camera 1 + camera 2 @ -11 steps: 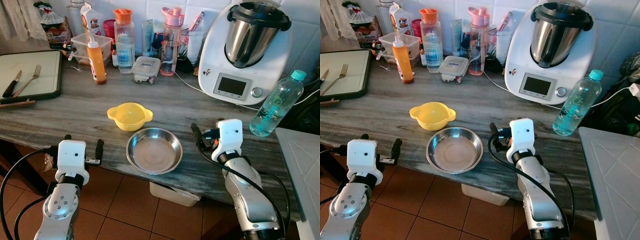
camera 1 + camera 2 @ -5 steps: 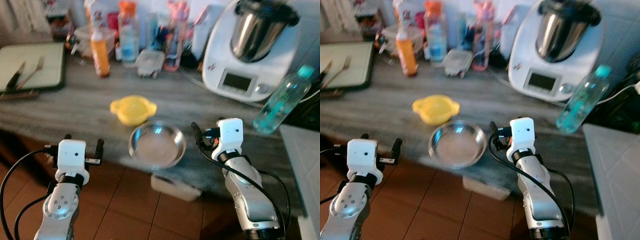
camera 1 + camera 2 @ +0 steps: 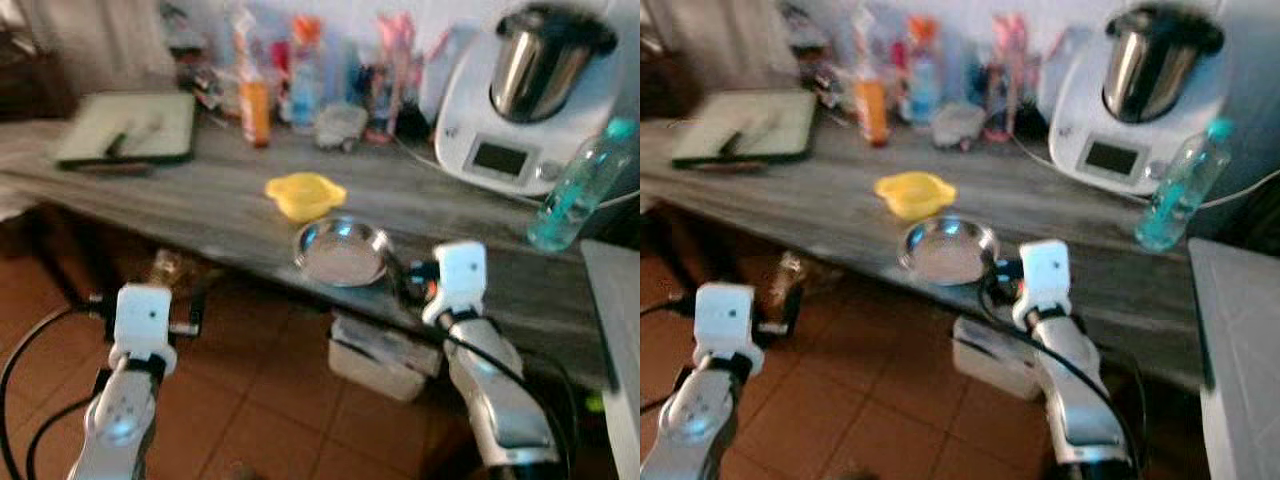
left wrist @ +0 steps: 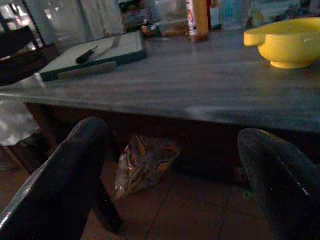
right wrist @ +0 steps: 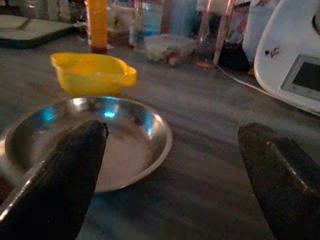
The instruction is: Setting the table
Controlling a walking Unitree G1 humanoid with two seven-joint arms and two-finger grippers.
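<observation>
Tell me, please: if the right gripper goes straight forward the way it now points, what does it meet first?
Probably the steel bowl, near the counter's edge just before the open right gripper. The yellow bowl stands behind it.

Steel dish (image 5: 100,135) just beside yellow bowl (image 5: 90,74): polished metal, glossy, mirror glints on its inner wall. Yellow bowl: smooth plastic, soft sheen. Worktop (image 4: 200,90) under the bowl: grey wood-grain look, matt, streaky. Kitchen machine (image 3: 520,100) well behind the bowl: glossy white plastic body, brushed metal jug. Water bottle (image 3: 578,185) beside the machine: clear blue-tinted plastic. Floor (image 3: 290,400) below the worktop: reddish tiles, dull. Both grippers: matt black fingers (image 5: 65,175).
</observation>
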